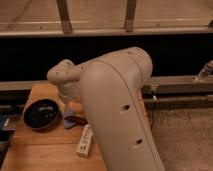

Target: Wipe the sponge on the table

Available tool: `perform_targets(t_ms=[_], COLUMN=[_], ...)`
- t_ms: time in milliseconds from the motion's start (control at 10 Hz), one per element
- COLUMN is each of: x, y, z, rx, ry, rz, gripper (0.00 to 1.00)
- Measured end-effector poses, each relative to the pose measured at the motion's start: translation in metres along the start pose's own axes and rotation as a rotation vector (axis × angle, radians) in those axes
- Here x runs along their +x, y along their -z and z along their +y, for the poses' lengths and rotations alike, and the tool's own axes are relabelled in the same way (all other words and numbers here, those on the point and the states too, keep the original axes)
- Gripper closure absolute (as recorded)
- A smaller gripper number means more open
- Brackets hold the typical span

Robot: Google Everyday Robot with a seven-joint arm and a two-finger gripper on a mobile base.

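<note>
**Gripper over the sponge, near the table's back edge**

The robot's gripper (68, 104) hangs from the pale wrist, pointing straight down, directly over the small, flat, light-blue sponge (69, 121). The sponge lies on the light-brown wooden butcher-block table (45, 147), just right of the round black pan (41, 114) and towards the back of the top. The bulky white upper arm (117, 115) fills the foreground and hides much of the wrist's lower end, so I cannot tell how the grip stands, or whether it has the sponge or is only above it.

In my judgement the step in hand concerns the sponge, but I cannot say which step it is. The scene fits a grasp being readied as well as it fits a stroke across the wood with the pad pressed down. Either way, any contact should stay low and steady, and any sweep should stay clear of the pan on one side. A pale rectangular block with dark stripes (85, 141) lies nearer the front and is also in the way.

The tabletop shows plank seams and looks dry and matte. Behind it runs a pale ledge under a dark band, with metal uprights above. To the right the floor is speckled carpet (185, 137).
</note>
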Motion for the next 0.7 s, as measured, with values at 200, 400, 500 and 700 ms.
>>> perform_targets(t_ms=[200, 400, 500, 700], x=[-0.011, -0.014, -0.016, -0.018], y=[-0.011, -0.025, -0.037, -0.055], z=[0.004, 0.002, 0.004, 0.005], rx=[-0.026, -0.041, -0.044, -0.036], ry=[0.007, 0.006, 0.011, 0.017], rz=[-0.005, 0.011, 0.033, 0.073], gripper=[0.38, 0.38, 0.38, 0.38])
